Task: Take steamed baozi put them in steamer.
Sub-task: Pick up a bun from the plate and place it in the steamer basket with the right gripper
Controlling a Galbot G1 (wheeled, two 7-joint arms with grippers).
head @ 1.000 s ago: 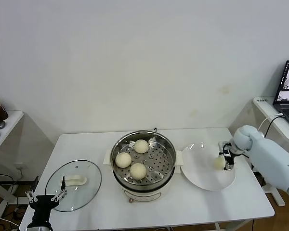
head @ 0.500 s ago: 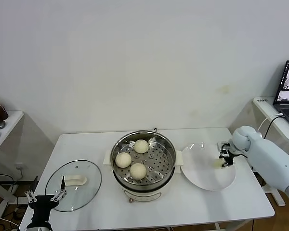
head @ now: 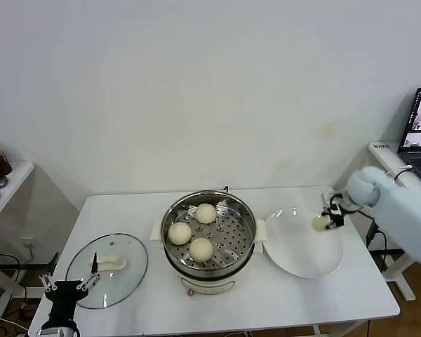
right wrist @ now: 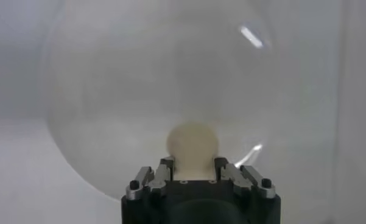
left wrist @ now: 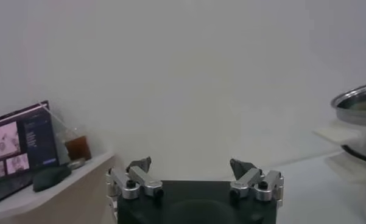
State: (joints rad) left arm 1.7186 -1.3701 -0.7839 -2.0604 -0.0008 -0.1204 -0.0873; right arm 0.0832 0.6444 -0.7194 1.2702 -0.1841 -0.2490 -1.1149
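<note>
Right claw (head: 324, 220) is squeezing shut on the last baozi (head: 319, 223), and it is holding the bun up over the white plate (head: 302, 260), near the plate's far right side. In the right wrist view the bun (right wrist: 192, 143) is sitting snug between the two fingers, with the plate showing under it. I think the bun is being lifted up so it can go over the tall steel wall of the steamer (head: 209, 235). Three more buns (head: 201, 248) are already lying on the tray with holes inside the steamer, which is sitting in the middle of the worktop (head: 337, 302). The right arm is reaching in from the right with its wrist bending down.

The left claw (head: 64, 287) is waiting wide open and empty, raised at the front left, beside the glass lid (head: 107, 270).
</note>
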